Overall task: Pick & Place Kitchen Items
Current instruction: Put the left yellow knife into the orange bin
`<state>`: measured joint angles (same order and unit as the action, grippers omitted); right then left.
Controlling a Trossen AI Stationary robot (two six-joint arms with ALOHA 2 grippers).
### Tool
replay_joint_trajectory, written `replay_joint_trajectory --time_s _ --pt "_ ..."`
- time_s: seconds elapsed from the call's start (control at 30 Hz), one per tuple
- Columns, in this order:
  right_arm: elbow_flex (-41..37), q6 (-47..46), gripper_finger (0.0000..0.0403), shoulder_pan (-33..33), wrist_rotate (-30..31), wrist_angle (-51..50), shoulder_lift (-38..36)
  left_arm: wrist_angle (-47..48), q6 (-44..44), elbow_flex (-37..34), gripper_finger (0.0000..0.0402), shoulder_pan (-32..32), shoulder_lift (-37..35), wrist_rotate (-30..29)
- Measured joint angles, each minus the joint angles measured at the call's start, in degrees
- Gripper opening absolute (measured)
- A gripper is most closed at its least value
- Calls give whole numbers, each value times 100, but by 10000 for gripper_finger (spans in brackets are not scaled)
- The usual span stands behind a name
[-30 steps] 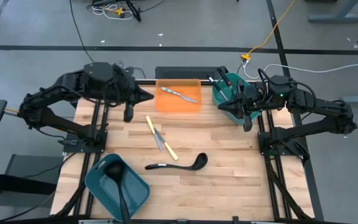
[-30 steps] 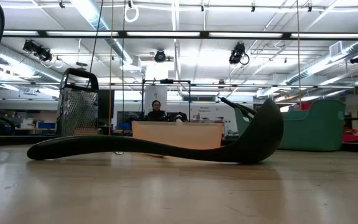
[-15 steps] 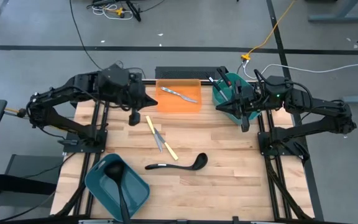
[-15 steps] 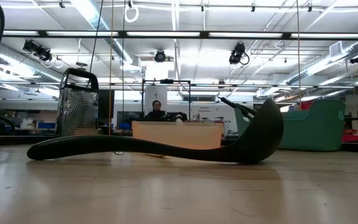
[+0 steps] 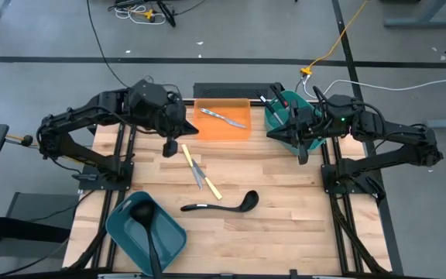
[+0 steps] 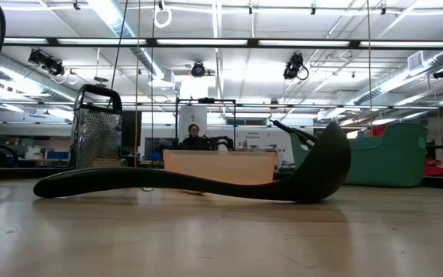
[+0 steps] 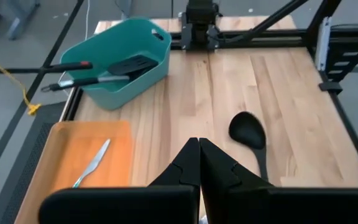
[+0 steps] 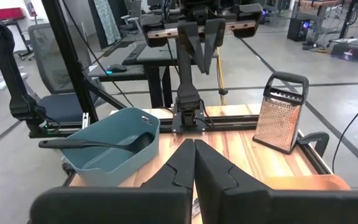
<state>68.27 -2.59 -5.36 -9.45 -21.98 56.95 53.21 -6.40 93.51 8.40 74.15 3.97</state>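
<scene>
My left gripper (image 5: pixel 166 146), fingers pressed together on nothing, has swung in from the upper left toward the yellow-handled pieces (image 5: pixel 200 171) at frame centre, so they look like my next pick. My right gripper (image 5: pixel 303 152) waits at upper right, also clamped empty, by the teal bin (image 5: pixel 279 118). The ladle (image 5: pixel 221 204) lies below centre.

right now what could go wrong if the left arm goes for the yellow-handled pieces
1. The left tool is shut above the yellow-handled pieces; descending without opening would probably push them, not grip them.
2. Those pieces lie crossed with each other, so one grasp may drag both.
3. The black ladle lies close by and could get knocked.
</scene>
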Motion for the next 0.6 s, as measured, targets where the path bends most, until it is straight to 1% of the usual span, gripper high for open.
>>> replay_joint_trajectory --time_s 0.2,0.33,0.4,0.53,0.6 --pt "0 1 9 2 0 0 1 -85 12 2 1 -4 0 67" --pt "0 2 8 0 1 2 0 -317 123 -28 0 -4 -3 191" --pt "0 2 7 0 0 2 0 -703 182 -274 0 -7 -31 279" --pt "0 2 7 0 2 3 0 -1363 436 -1012 0 -11 -192 470" --pt "0 2 7 2 0 4 0 -1466 479 -1272 0 -11 -311 474"
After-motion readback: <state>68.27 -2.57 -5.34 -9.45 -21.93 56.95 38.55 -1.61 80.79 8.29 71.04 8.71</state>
